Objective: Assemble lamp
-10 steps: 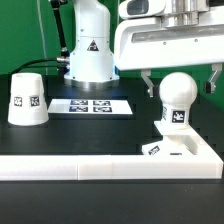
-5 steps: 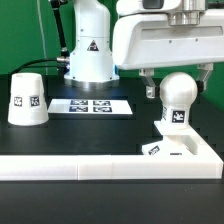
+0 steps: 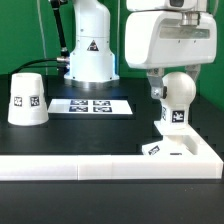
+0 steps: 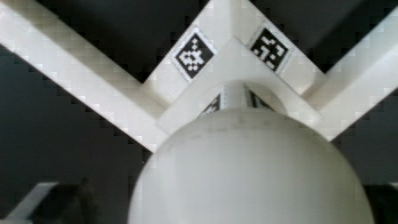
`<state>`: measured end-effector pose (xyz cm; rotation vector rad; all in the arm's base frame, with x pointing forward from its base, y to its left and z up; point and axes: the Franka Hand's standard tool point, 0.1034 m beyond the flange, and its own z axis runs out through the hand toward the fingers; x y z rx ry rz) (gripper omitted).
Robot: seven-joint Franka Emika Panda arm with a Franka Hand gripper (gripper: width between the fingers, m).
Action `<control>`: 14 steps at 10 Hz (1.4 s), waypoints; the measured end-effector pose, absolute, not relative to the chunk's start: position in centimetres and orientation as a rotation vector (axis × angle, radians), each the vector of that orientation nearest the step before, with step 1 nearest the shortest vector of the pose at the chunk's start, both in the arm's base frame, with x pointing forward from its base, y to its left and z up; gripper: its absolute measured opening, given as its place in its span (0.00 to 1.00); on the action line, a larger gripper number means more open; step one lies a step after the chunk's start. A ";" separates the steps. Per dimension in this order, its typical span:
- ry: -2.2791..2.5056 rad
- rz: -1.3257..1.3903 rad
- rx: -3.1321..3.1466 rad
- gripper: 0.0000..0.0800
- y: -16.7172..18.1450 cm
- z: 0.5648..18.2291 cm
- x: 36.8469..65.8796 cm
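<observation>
I see the round white plastic bulb (image 3: 178,98) standing on the flat square white base (image 3: 185,152), by the white fence corner at the exterior view's right. The two-finger gripper (image 3: 180,88) has turned in place and now sits around the bulb; I cannot tell if it is squeezing yet. The white cone shade (image 3: 27,98) waits well apart. I think the bulb gets twisted in next.
</observation>
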<state>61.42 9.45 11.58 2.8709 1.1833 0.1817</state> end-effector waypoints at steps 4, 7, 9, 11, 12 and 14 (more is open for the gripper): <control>1.634 0.111 2.556 0.87 10.2 11.5 61.5; 1.872 0.058 2.347 0.87 10.4 11.1 61.3; 1.934 0.044 2.281 0.87 10.4 11.1 61.3; 1.936 0.043 2.276 0.83 10.3 11.1 61.3; 1.935 0.042 2.277 0.72 10.2 11.1 61.3; 1.917 0.044 2.292 0.72 10.2 11.1 61.3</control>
